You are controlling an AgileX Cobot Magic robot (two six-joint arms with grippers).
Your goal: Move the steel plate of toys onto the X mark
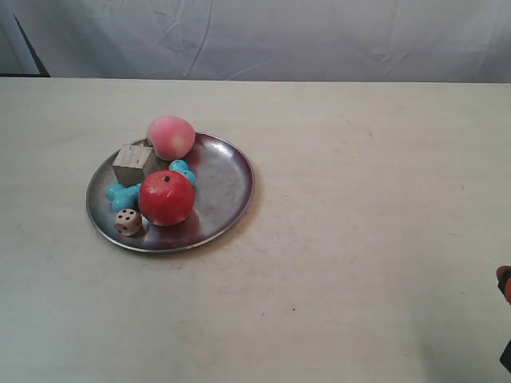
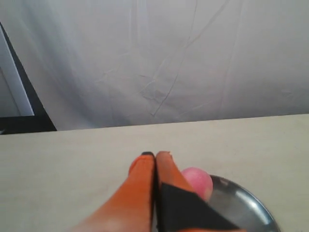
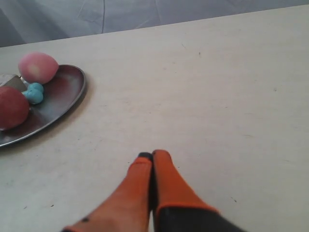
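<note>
The steel plate [image 1: 222, 179] lies left of the table's middle. It holds the pink peach [image 1: 170, 137], the wooden cube [image 1: 134, 163], the turquoise bone [image 1: 121, 195], the red apple [image 1: 166, 198] and the die [image 1: 128, 222]. My left gripper [image 2: 155, 154] is shut and empty, high above the table. My right gripper [image 3: 152, 155] is shut and empty over bare table, well away from the plate [image 3: 72, 92]. A tiny dark speck [image 1: 293, 309] lies on the table. It is too small to tell whether it is the X mark.
An orange finger [image 1: 504, 279] of the arm at the exterior view's right pokes in at the right edge. A white cloth backdrop [image 1: 263, 36] hangs behind the table's far edge. Pale tabletop [image 1: 375, 199] stretches from the plate to the right.
</note>
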